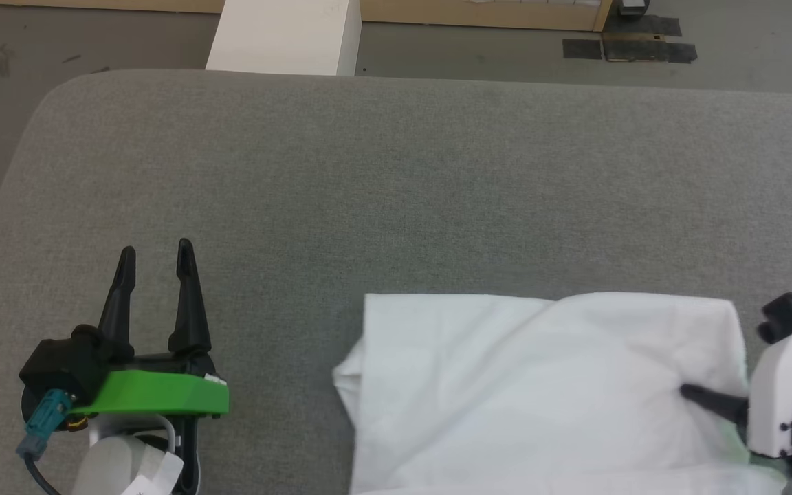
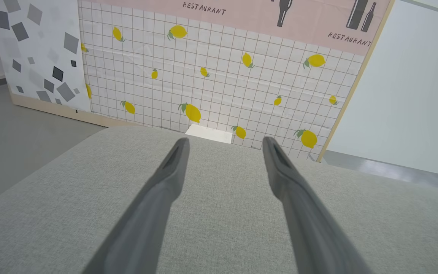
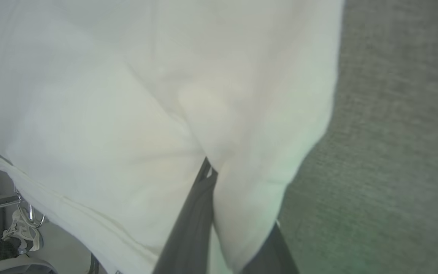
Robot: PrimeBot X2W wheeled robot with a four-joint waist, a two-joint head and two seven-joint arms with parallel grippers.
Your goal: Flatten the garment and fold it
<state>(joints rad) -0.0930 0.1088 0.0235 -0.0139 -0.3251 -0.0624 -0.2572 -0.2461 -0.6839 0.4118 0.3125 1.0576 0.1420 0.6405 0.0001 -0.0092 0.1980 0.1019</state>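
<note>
White garment (image 1: pixel 520 385) in pinch of right claw (image 1: pixel 686 392); left claw (image 1: pixel 157 256) spread wide.

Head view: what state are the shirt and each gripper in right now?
shirt: rumpled on the grey cushion, not flat, a raised fold running across it.
left gripper: open, empty, over bare cushion to the shirt's left.
right gripper: closed on fabric near the shirt's right edge.
</note>
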